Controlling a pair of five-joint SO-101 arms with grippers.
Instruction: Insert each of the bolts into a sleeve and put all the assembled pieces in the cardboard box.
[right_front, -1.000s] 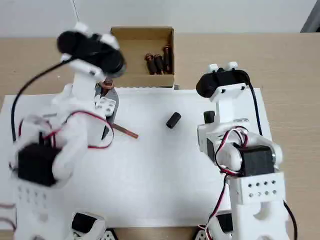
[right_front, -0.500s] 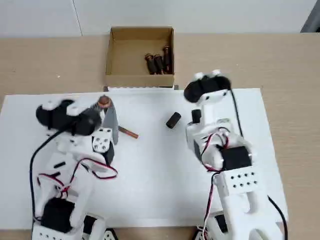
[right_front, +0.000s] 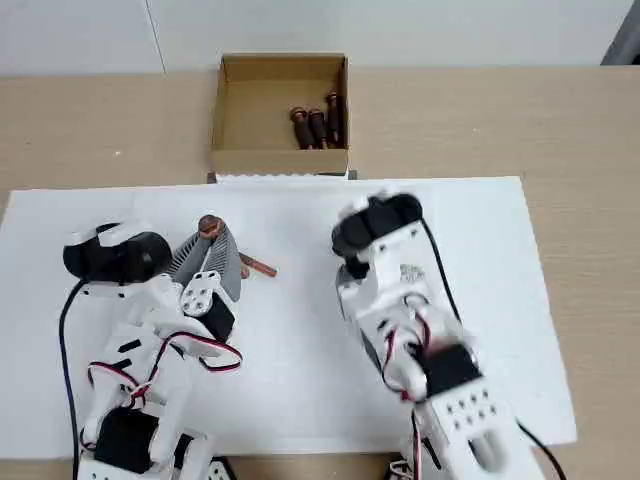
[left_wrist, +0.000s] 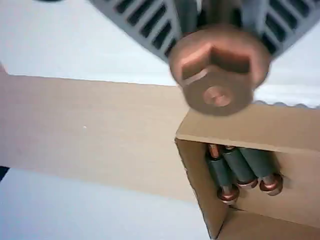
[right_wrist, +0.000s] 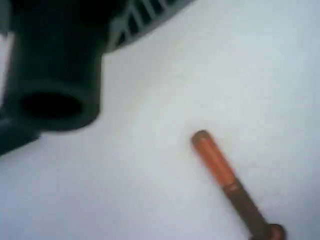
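**Left gripper clamped on a bolt, sleeve at the right gripper, three pieces boxed**

Wooden table (right_front: 580, 120), with a white sheet (right_front: 300, 390) covering its near part. Both arms are over the sheet: left arm (right_front: 130, 330) on the left side, right arm (right_front: 410, 330) near the middle.

The cardboard box (right_front: 228, 110) is on bare table just past the sheet's far edge, open side up. Three assembled pieces (right_front: 317, 125) lie side by side against its right wall. The left wrist view shows the box wall (left_wrist: 240, 127) and the same pieces (left_wrist: 240, 172), copper heads pointing away from the arm.

The left gripper (right_front: 207, 236) points toward the box, jaws pressed together on the held bolt (right_front: 208, 224). Its copper hex head (left_wrist: 217, 75) sticks out past the ribbed grey jaws.

The right gripper (right_wrist: 65, 35) has the black sleeve (right_wrist: 55, 80) right at it, open end toward the wrist camera. Can't tell whether it's gripped, or whether the sleeve is off the sheet.

A loose bolt (right_front: 258, 265) lies flat on the sheet just beside the left gripper. In the right wrist view its shank (right_wrist: 225, 175) is near the sleeve, not touching.
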